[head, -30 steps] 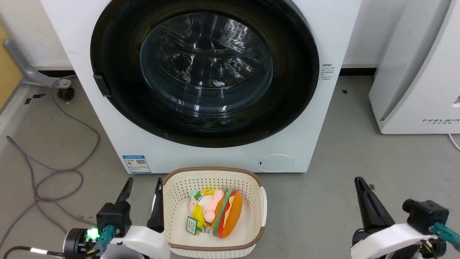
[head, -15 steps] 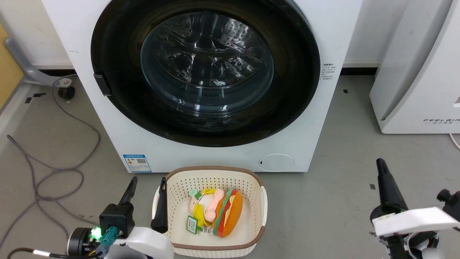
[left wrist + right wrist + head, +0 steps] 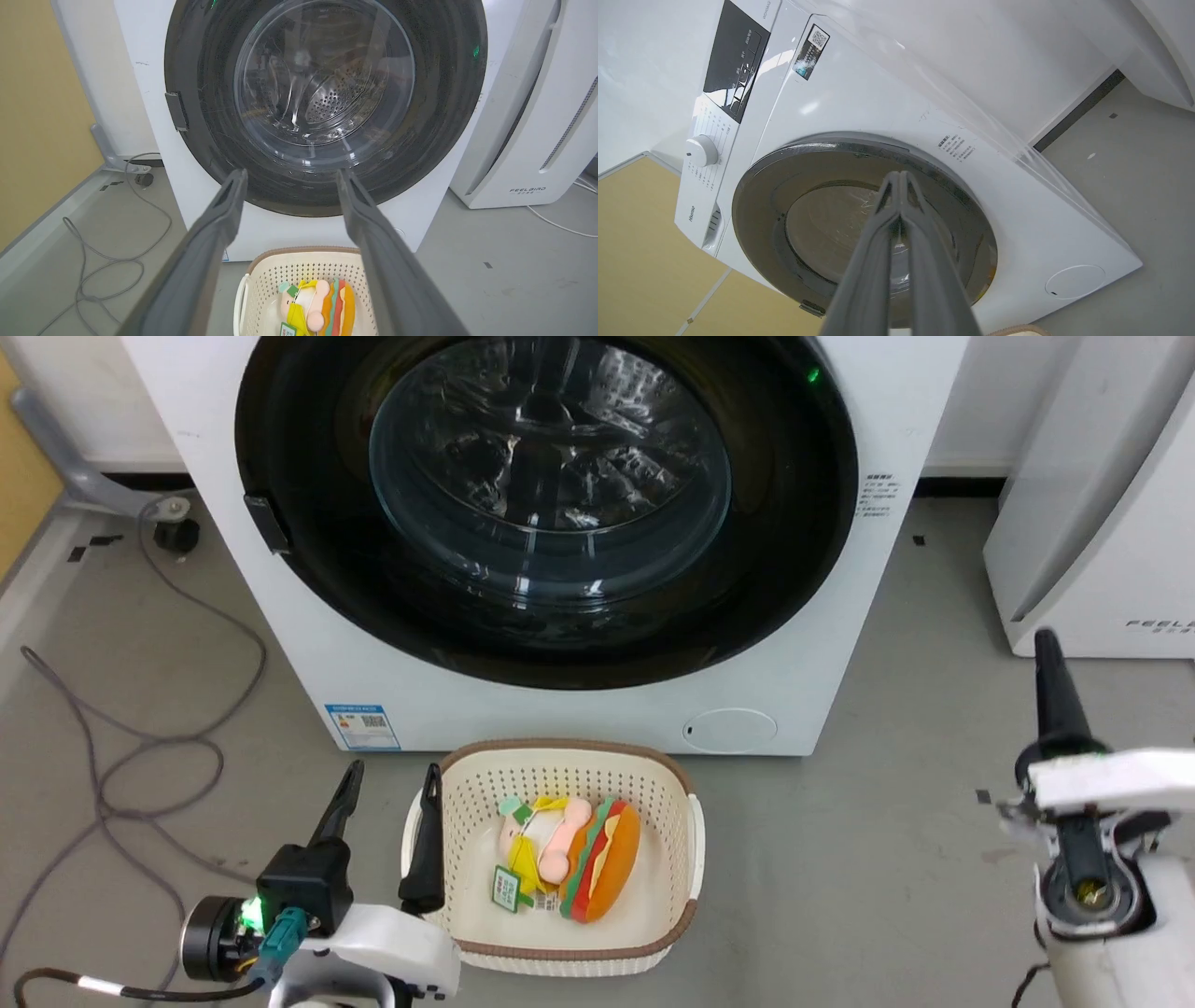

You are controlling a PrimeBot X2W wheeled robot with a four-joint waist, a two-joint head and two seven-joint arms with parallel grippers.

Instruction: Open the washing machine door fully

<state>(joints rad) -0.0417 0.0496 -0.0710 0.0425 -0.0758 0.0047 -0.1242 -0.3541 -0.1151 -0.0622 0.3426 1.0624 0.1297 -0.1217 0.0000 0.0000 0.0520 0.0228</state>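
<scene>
My left claw (image 3: 393, 767): released, fingers spread, beside the basket (image 3: 560, 748).
My right claw (image 3: 1047, 649): clenched on nothing.
Washing machine door (image 3: 308, 579): closed against the washing machine (image 3: 560, 721).

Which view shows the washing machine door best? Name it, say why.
Left wrist view: the washing machine door is face-on, nearly whole. Head view crops its top; right wrist view shows it slanted behind the right gripper.

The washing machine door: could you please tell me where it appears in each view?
Head view: the washing machine door spans the top centre, above the basket.
Left wrist view: the door fills the top centre.
Right wrist view: the door lies tilted, lower left of centre.
Shared landmark: the dark tab on the door's rim.
</scene>
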